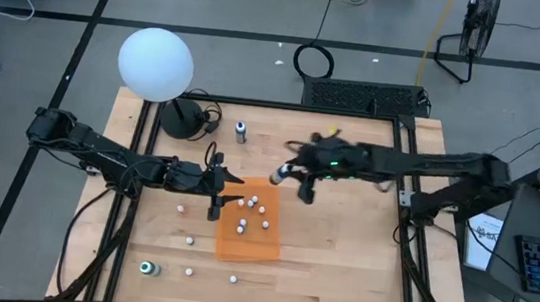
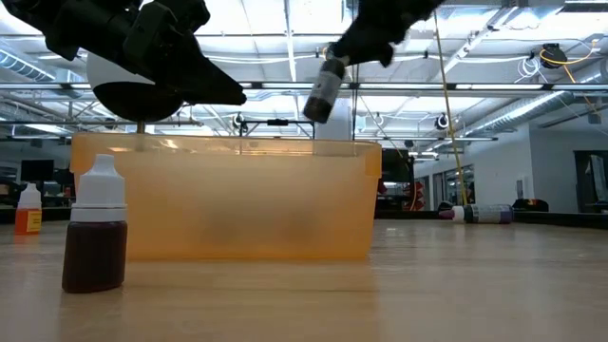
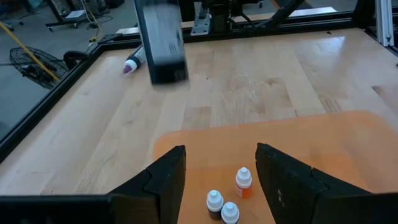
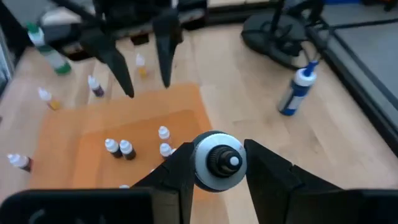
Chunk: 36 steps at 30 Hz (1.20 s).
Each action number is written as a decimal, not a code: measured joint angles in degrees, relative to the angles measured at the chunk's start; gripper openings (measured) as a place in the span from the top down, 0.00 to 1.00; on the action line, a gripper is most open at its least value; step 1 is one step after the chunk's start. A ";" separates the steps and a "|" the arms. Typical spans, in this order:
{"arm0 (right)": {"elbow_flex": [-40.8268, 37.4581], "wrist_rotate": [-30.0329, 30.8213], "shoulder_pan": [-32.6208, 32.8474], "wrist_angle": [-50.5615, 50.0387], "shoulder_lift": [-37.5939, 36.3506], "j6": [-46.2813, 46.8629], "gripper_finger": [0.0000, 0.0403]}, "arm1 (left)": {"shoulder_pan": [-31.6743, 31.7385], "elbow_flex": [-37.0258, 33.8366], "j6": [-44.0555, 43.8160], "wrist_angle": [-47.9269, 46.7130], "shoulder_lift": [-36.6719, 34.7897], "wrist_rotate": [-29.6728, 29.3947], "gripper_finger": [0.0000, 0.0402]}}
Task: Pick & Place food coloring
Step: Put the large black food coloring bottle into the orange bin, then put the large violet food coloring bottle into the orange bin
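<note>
Right gripper (image 4: 216, 163) clamped on a food coloring bottle (image 4: 216, 160), probably light and slick; left gripper (image 3: 217, 171) spread, empty.

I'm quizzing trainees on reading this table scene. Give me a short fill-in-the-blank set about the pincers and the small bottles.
1. The right pincer is shut on a bottle with a ____ cap.
2. The left pincer hangs over the orange tray with its fingers ____.
3. In the low view, the nearest bottle on the table stands ____ the tray.
4. That bottle holds ____ liquid.

Missing words: white; open; outside; dark
</note>
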 joint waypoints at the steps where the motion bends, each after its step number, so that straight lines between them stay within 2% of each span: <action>1: 2.13 -0.05 0.33 -0.93 2.51 -0.59 0.74 | 0.01 0.00 0.00 0.14 0.00 0.00 0.51; 6: 8.28 -4.24 0.70 -3.61 12.55 -1.83 0.74 | 0.00 0.00 0.00 0.23 0.00 0.00 0.51; 12: 8.56 -4.53 0.50 -4.75 19.18 -1.94 0.74 | 0.00 0.00 0.00 0.45 0.00 0.00 0.51; 21: 8.56 -4.52 0.45 -2.95 24.72 -4.13 0.74 | 0.01 0.00 0.00 0.95 0.00 0.00 0.51; 27: 8.68 -4.55 0.40 -2.43 25.01 -4.87 0.73 | 0.00 0.00 0.00 1.11 0.00 0.00 0.51; 33: 8.52 -4.39 0.98 -4.51 21.23 -5.61 0.44 | 0.02 0.00 0.00 1.15 0.00 0.00 0.51; 36: 8.52 -0.74 1.07 -10.92 17.76 -5.63 0.36 | 0.02 0.00 0.00 1.21 0.00 0.00 0.51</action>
